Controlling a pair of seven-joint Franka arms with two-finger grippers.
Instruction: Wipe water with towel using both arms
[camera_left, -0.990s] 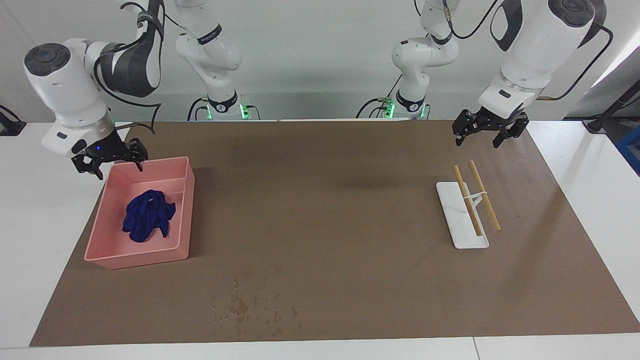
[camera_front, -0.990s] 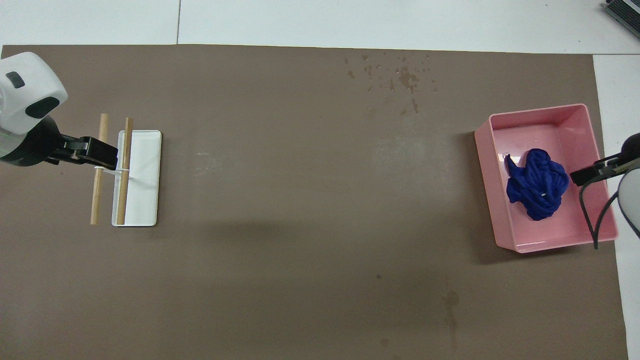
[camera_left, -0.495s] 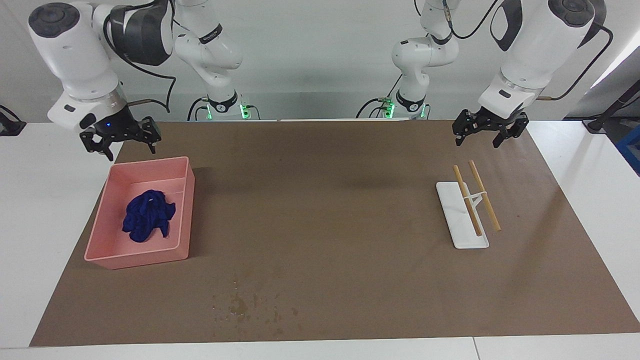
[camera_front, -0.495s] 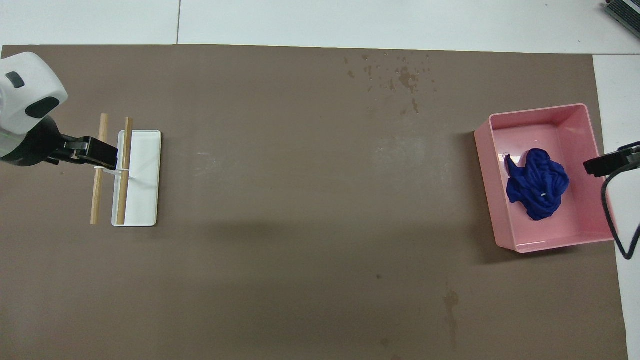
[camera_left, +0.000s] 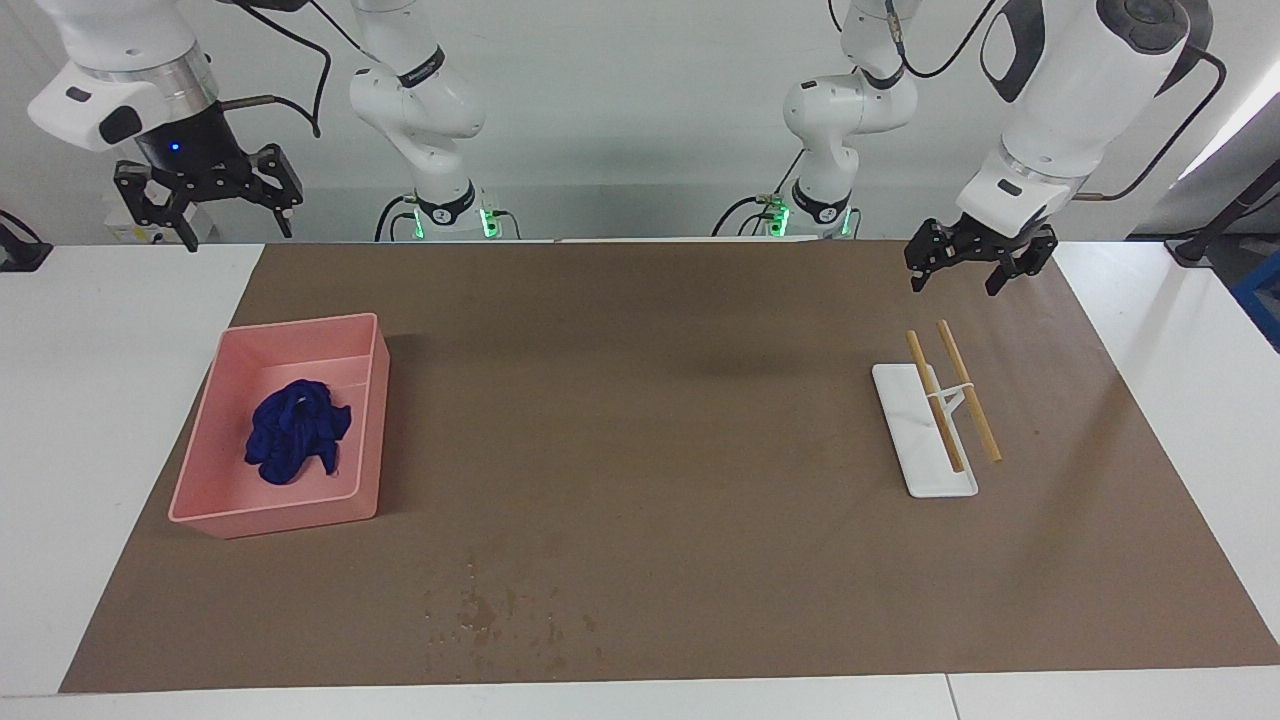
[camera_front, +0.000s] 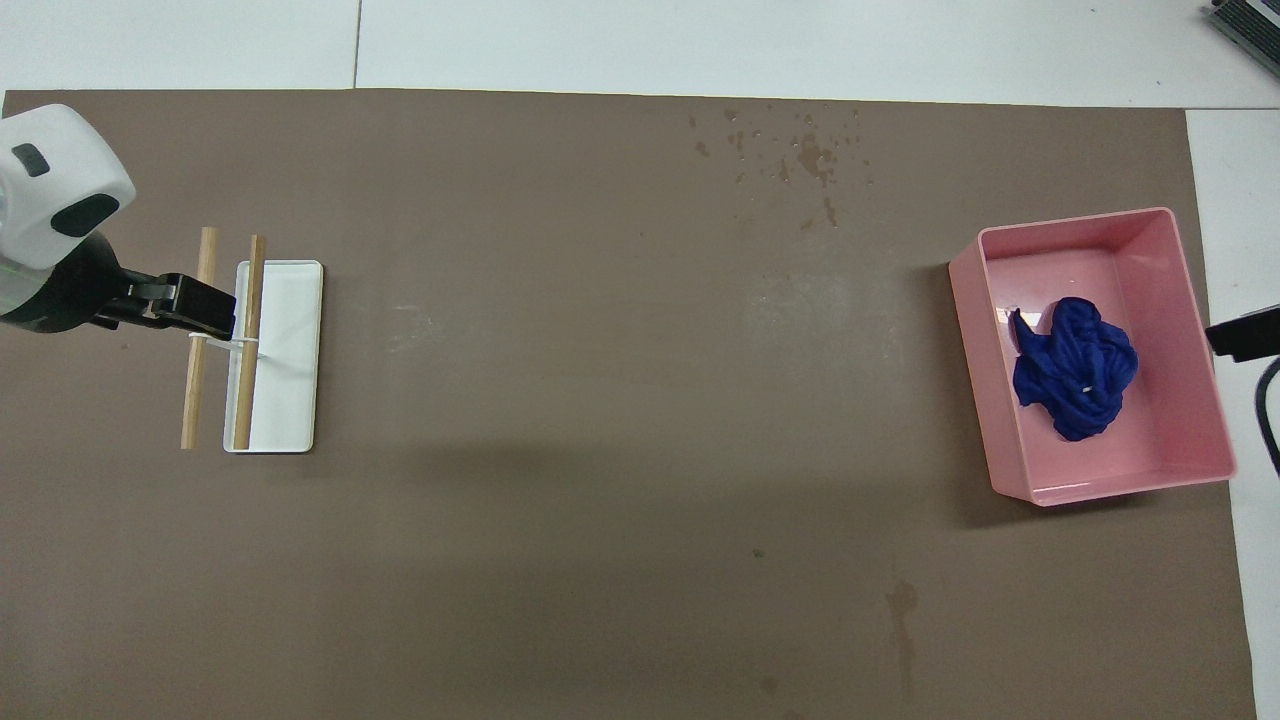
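The crumpled blue towel (camera_left: 297, 430) (camera_front: 1075, 368) lies in a pink tray (camera_left: 300, 325) (camera_front: 1085, 215) at the right arm's end of the mat. Water (camera_left: 490, 610) (camera_front: 800, 155) shows as dark speckles on the brown mat near its edge farthest from the robots. My right gripper (camera_left: 215, 215) hangs open and high, by the tray's outer side; only its tip (camera_front: 1240, 335) shows from overhead. Over the mat beside the rod rack, my left gripper (camera_left: 955, 280) (camera_front: 205, 310) is open and holds nothing.
A white base with two wooden rods (camera_left: 940, 420) (camera_front: 250, 345) stands at the left arm's end of the brown mat (camera_left: 650, 420). White table borders the mat on all sides but the robots'.
My right gripper has risen from the tray's rim and shifted outward, staying open. The left arm, the towel and the tray have not moved.
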